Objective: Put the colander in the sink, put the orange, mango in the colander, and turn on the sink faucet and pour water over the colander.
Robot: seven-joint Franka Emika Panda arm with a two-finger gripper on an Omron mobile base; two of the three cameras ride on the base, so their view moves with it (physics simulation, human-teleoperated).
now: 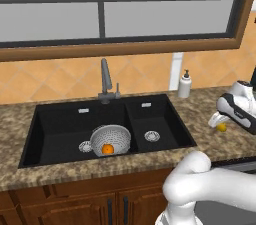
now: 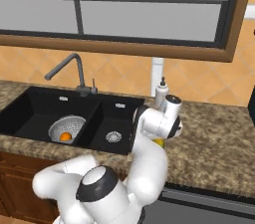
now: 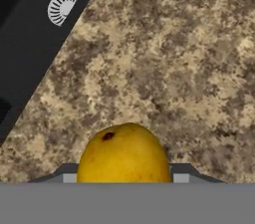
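Note:
The silvery colander (image 1: 111,136) sits in the left basin of the black sink (image 1: 55,129), with the orange (image 1: 107,149) inside it. Both show again from the right as the colander (image 2: 67,126) and the orange (image 2: 65,137). The dark faucet (image 1: 104,76) stands behind the basins. Right of the sink, my gripper (image 1: 220,124) points down at the granite counter. In the hand view the yellow-green mango (image 3: 124,156) fills the gap between my fingertips (image 3: 182,175), which press its sides. I cannot tell whether the fruit still touches the counter.
A white soap dispenser (image 1: 184,85) stands at the back of the counter, right of the sink. The right basin's silver drain (image 1: 152,136) is bare. The sink's rim (image 3: 30,44) runs just left of the mango in the hand view.

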